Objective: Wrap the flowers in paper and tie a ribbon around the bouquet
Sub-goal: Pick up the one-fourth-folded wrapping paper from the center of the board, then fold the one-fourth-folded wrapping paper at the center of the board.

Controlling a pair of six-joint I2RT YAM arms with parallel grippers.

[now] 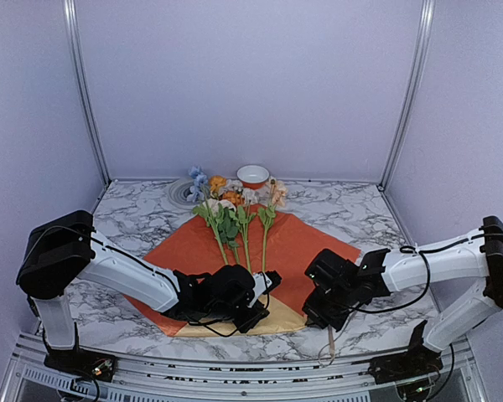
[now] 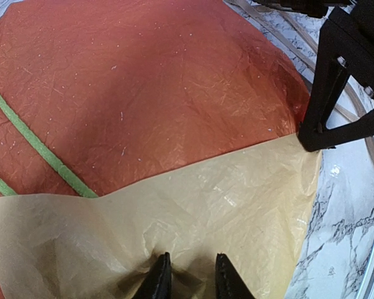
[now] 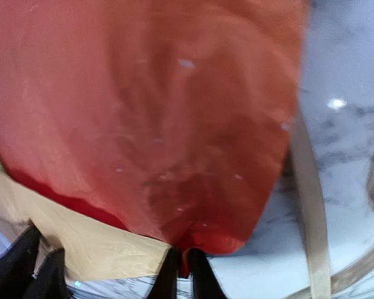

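The paper (image 1: 306,243) lies spread on the marble table, orange face up, with its near corner folded over to show the tan face (image 2: 237,212). The flowers (image 1: 235,209) lie along its middle, heads toward the back, and their green stalks (image 2: 43,156) cross the orange sheet. My left gripper (image 2: 192,256) sits low at the folded tan flap (image 1: 281,318), its jaws part open over it. My right gripper (image 3: 181,252) has its jaws nearly together on the paper's orange right edge (image 3: 224,240). The beige ribbon (image 3: 308,205) lies on the table beside that edge.
A white bowl with an orange rim (image 1: 252,174) and a grey round dish (image 1: 181,193) stand behind the flower heads. Ribbon loops (image 1: 329,339) reach the table's front edge. The right gripper's black body (image 2: 336,93) stands close to the paper's corner in the left wrist view.
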